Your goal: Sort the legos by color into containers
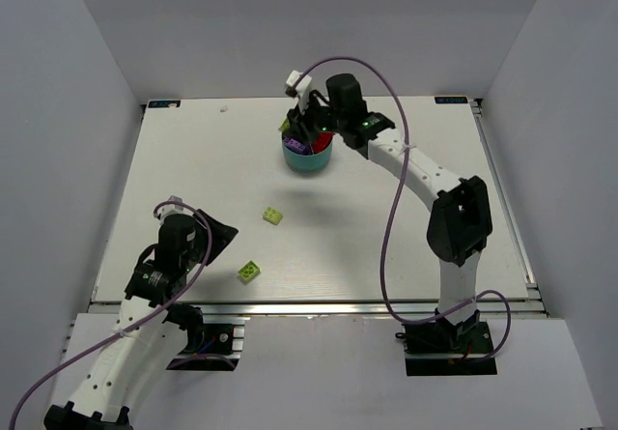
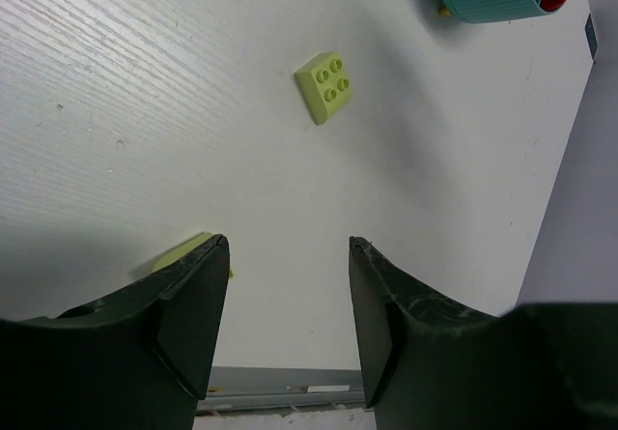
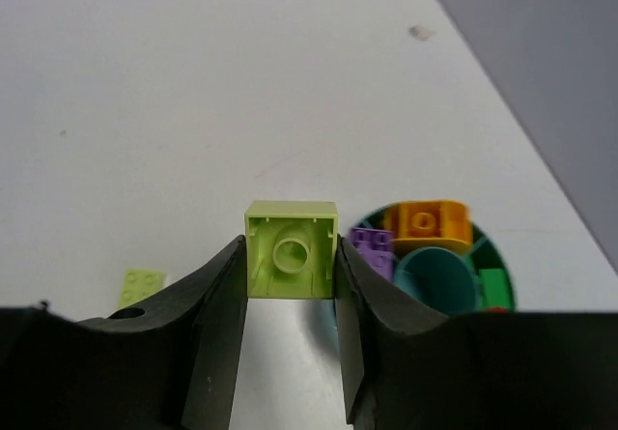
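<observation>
The right gripper [image 3: 290, 268] clamps a lime green brick [image 3: 292, 242] by its flat sides at mid-frame, just left of the teal bowl [image 3: 436, 277]. Light, rigid and probably slick, it suits such opposite-wall grips; the left gripper [image 2: 288, 256] hangs half open, empty.

Lime green brick [image 3: 291, 249], teal bowl [image 1: 308, 163], purple brick [image 3: 373, 246], orange brick [image 3: 426, 222], white table [image 1: 328, 251].

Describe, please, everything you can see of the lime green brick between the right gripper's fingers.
The lime green brick is square, glossy plastic, seen from its hollow underside: thin walls around one round central tube; its studs are hidden. It is pinched on two opposite sides by the fingers of the right gripper. Nothing else seems to touch it, and it hangs just beside the teal bowl.
</observation>
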